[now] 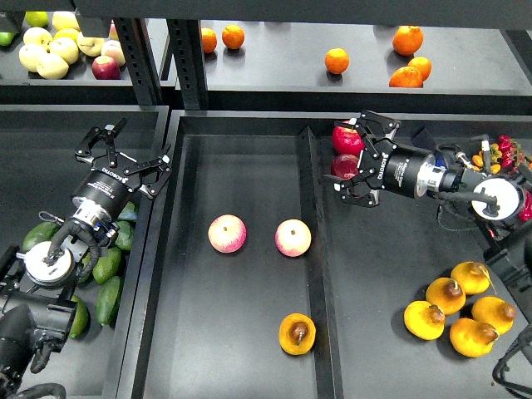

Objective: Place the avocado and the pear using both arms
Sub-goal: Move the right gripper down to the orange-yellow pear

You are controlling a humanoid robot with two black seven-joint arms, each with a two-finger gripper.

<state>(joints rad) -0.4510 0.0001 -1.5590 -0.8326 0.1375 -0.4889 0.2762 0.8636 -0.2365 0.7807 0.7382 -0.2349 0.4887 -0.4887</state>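
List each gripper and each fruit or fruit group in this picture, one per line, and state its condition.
left gripper: open, empty, above the avocados.
right gripper: open, empty, beside the red fruits.
pear: lying in the middle tray, hollow facing up.
two apples: resting apart in the middle tray.
avocados: piled in the left bin.
yellow pears: clustered in the right bin.

In the middle tray (187,249), one pear (297,333) lies near the front with two pink-yellow apples (227,233) behind it. The left tool (125,158) hovers spread and empty above the avocados (106,266). The right tool (359,158), fingers apart, hangs beside red apples (346,139), well behind more pears (459,307).
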